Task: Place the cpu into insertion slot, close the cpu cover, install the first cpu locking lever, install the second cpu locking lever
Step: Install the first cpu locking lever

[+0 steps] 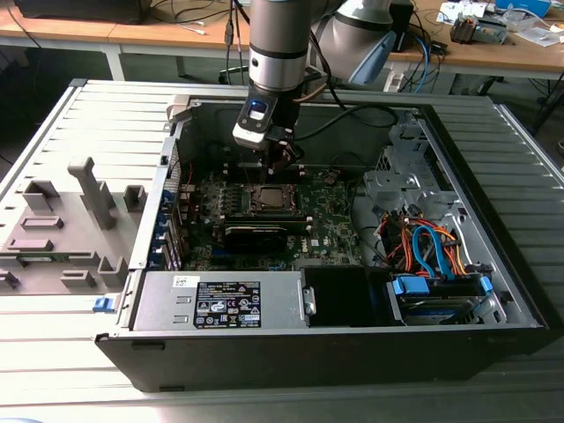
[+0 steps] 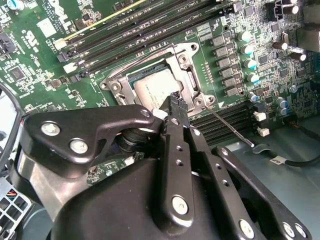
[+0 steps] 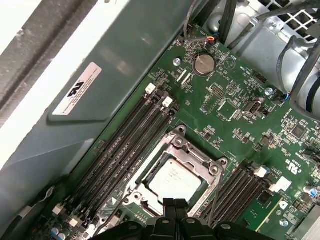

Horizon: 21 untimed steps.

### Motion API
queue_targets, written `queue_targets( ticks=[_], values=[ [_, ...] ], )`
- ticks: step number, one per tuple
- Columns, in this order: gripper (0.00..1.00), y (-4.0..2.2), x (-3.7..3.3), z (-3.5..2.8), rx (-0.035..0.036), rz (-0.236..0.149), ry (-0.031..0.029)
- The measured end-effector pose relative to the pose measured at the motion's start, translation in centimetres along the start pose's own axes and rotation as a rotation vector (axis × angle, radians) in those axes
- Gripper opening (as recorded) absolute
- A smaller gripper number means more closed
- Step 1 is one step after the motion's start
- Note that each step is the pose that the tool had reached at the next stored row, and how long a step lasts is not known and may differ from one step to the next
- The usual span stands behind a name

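The cpu point(image 3: 172, 181) lies flat in the insertion slot point(image 1: 267, 198) on the green motherboard, its silver top showing. The cpu cover point(image 3: 192, 156), a silver frame, lies down around it. My gripper point(image 3: 175, 204) hovers just above the socket's edge with its black fingers shut together and nothing between them; in the second wrist view the gripper point(image 2: 175, 101) has its tips over the cpu point(image 2: 150, 86) corner. A thin wire locking lever point(image 2: 231, 128) angles away from the socket corner, over the memory slots. In the exterior view the gripper point(image 1: 280, 167) hangs inside the open case.
Black memory slots point(image 3: 127, 150) flank the socket on both sides. A long black card point(image 1: 264, 234) sits in front of the socket. The power supply point(image 1: 220, 301), orange and blue cables point(image 1: 432, 247) and case walls surround the board. A grey fixture point(image 1: 62, 229) stands outside.
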<state>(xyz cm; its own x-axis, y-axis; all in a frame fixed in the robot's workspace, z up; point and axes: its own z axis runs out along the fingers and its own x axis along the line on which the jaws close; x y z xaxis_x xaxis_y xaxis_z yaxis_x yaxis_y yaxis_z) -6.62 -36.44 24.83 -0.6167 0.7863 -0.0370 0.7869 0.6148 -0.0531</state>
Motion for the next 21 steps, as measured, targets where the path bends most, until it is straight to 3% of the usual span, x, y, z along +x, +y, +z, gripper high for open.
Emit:
queue_targets(
  ticks=[21],
  values=[
    [0.11, 0.00, 0.00, 0.00, -0.0020, -0.054, -0.0029]
  ],
)
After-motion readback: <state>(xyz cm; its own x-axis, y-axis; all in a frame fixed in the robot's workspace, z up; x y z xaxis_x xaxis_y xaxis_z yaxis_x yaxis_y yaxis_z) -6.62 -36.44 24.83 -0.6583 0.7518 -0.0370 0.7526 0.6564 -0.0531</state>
